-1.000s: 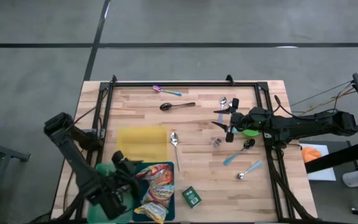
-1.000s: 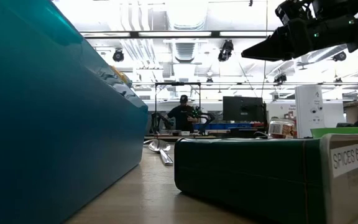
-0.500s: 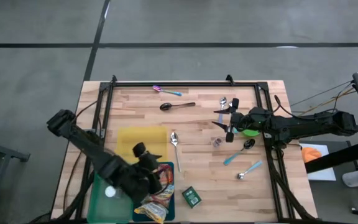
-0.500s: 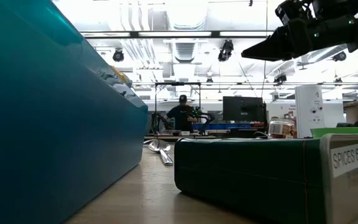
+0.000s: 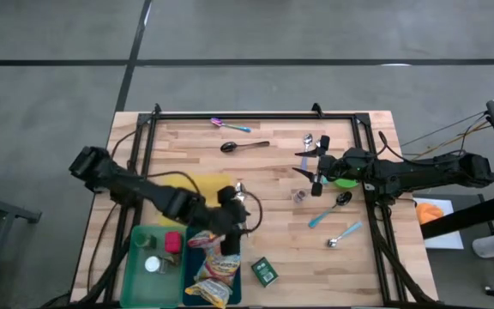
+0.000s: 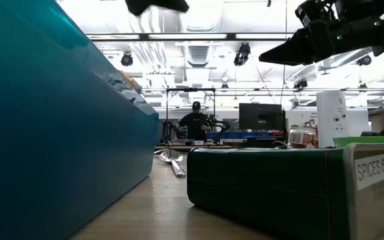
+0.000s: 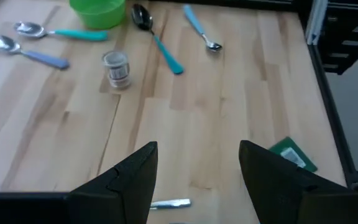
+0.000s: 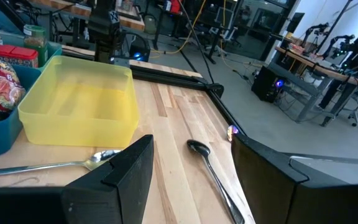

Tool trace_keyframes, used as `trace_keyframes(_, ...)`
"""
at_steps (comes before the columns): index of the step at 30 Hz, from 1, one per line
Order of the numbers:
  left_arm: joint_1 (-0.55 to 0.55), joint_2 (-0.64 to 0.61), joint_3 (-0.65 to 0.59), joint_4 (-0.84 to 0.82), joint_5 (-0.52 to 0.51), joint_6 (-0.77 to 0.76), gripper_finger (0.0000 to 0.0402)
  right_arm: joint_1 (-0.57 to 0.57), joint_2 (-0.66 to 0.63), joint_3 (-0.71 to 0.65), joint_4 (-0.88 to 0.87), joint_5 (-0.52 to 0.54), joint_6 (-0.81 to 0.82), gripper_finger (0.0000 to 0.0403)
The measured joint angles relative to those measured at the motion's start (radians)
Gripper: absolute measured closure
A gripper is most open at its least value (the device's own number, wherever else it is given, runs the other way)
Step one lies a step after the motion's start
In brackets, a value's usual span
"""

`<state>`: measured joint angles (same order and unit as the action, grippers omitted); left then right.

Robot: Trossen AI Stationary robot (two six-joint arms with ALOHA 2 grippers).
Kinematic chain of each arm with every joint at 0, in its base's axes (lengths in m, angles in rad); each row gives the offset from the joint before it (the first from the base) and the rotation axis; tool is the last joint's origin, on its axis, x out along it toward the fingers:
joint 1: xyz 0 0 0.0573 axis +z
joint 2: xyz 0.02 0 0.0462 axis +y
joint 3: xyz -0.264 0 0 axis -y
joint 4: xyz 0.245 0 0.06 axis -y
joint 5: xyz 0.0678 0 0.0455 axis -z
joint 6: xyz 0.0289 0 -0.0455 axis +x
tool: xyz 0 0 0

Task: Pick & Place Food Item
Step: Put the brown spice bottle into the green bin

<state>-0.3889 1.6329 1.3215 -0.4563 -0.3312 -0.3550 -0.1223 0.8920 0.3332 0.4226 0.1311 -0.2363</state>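
My left gripper hangs open over the table between the yellow bin and the blue bin, close to a steel spoon. Its fingers have nothing between them. A snack bag lies in the blue bin. A red pack and a white item lie in the green bin. A green spice tin and a small jar rest on the table. My right gripper waits open above the table's right half.
A green bowl and several spoons lie right of centre, and a black spoon and a blue-handled one with a purple bowl lie near the far edge. A black frame rims the table. Bare wood stretches between the tin and the jar.
My left gripper has swung from over the green bin at the near left toward the table's right and far side, passing over the blue bin and turning as it went. It has stayed open. The red pack and white item in the green bin have come into view.
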Motion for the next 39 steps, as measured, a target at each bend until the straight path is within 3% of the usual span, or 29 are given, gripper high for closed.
trace_keyframes(8,0.093,-0.071,-0.145,0.251,0.154,0.137,0.0173,0.000,0.000,0.000,0.000,0.000,0.000,0.0188)
trace_keyframes(18,0.236,-0.320,-0.405,0.408,0.224,0.223,0.0172,0.000,0.000,0.000,0.000,0.000,0.000,0.0188)
trace_keyframes(25,0.314,-0.470,-0.565,0.534,0.219,0.247,0.0173,0.000,0.000,0.000,-0.002,0.000,0.000,0.0188)
trace_keyframes(39,0.317,-0.525,-0.624,0.576,0.197,0.277,0.0173,0.000,0.000,0.000,-0.001,0.000,0.000,0.0188)
